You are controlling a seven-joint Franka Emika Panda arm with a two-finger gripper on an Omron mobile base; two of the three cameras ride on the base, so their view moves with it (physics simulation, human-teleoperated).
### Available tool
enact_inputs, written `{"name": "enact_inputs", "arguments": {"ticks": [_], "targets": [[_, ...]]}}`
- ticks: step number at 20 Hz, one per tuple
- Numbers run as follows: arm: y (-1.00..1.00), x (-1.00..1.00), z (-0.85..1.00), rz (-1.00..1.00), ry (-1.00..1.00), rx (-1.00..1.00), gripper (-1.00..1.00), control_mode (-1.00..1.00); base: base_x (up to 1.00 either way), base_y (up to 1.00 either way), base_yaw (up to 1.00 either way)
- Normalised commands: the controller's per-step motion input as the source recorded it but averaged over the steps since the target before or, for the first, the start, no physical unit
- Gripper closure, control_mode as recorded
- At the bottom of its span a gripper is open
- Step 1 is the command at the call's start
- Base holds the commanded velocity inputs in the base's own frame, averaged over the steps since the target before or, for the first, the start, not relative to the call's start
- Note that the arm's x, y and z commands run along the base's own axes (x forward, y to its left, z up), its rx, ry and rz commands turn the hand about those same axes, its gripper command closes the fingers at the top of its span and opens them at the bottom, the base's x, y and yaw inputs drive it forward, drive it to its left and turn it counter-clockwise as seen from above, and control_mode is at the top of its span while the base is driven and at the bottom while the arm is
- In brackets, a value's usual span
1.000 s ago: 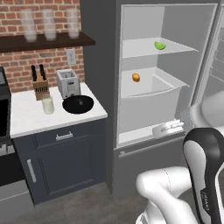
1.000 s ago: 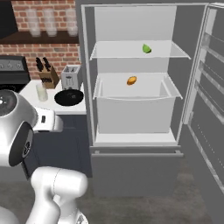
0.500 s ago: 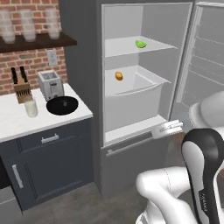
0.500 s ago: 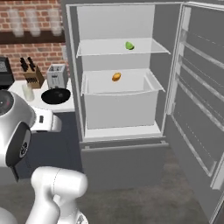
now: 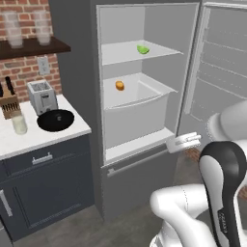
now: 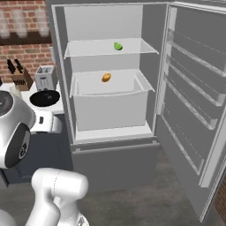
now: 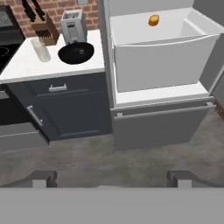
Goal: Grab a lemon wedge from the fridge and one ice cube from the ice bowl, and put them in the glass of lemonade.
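Open fridge (image 6: pixel 62 79) at centre frame, counter at the left edge.

The lemon wedge (image 6: pixel 118 46) lies on the upper white shelf (image 6: pixel 88 47), right of its middle; the small orange fruit (image 6: pixel 106 77) sits on the shelf below. The door (image 6: pixel 194 101) stands swung out at the right. At the left, the ice bowl (image 6: pixel 44 98) rests on the counter in front of the toaster (image 6: pixel 45 77), the knife block (image 6: pixel 20 78) beside it against the brick wall (image 6: pixel 26 31).

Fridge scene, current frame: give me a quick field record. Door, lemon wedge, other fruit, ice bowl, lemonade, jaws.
fridge door: swung open
lemon wedge: on upper shelf, untouched
orange fruit: on the shelf below
ice bowl: on counter, in front of toaster
glass of lemonade: on counter, left of bowl
gripper: jaws open, empty, facing the fridge's lower front
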Motion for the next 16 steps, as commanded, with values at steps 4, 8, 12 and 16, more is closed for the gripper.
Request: {"name": "enact_inputs", "arguments": {"ticks": [4,8,12,16], "targets": [[0.0,0.0,0.0,0.0,0.0,0.0,-1.0,1.0,0.51,-0.46,0.0],[0.0,0.0,0.0,0.0,0.0,0.0,-1.0,1.0,0.53,-0.58,0.02],[0.0,0.0,0.0,0.0,0.0,0.0,-1.0,1.0,0.5,-0.3,0.08],[0.0,0.0,0.0,0.0,0.0,0.0,-1.0,1.0,0.4,0.16,0.1]]}}
